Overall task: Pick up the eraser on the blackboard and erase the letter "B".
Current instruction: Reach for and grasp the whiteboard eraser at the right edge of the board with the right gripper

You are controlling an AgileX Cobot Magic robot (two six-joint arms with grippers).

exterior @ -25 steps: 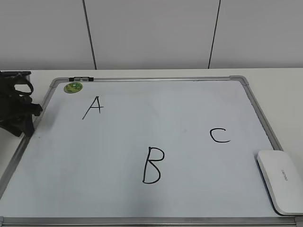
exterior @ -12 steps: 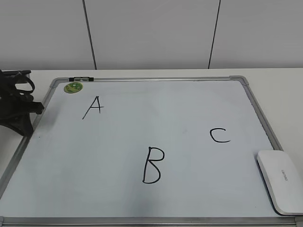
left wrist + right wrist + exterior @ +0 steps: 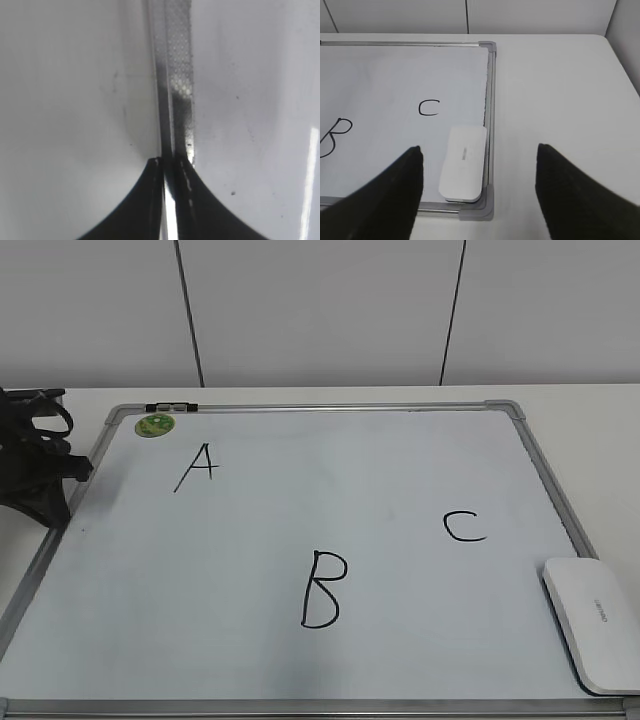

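Note:
The white eraser (image 3: pixel 596 624) lies flat in the near right corner of the blackboard (image 3: pixel 300 440), against its frame; it also shows in the right wrist view (image 3: pixel 463 163). The black letter "B" (image 3: pixel 322 590) is at the board's lower middle, and is partly seen in the right wrist view (image 3: pixel 332 136). My right gripper (image 3: pixel 479 155) is open and empty, high above the eraser; it does not show in the exterior view. My left gripper (image 3: pixel 169 161) is shut and empty, low over the board's left frame (image 3: pixel 175 80); the left arm (image 3: pixel 35 465) sits at the left edge.
A black "A" (image 3: pixel 197 467) and a round green magnet (image 3: pixel 155 425) are at the board's far left. A black "C" (image 3: pixel 464 526) is right of the "B", above the eraser. White table (image 3: pixel 560 100) lies right of the board. A wall stands behind.
The left arm has shifted slightly at the board's left edge. Nothing else has moved.

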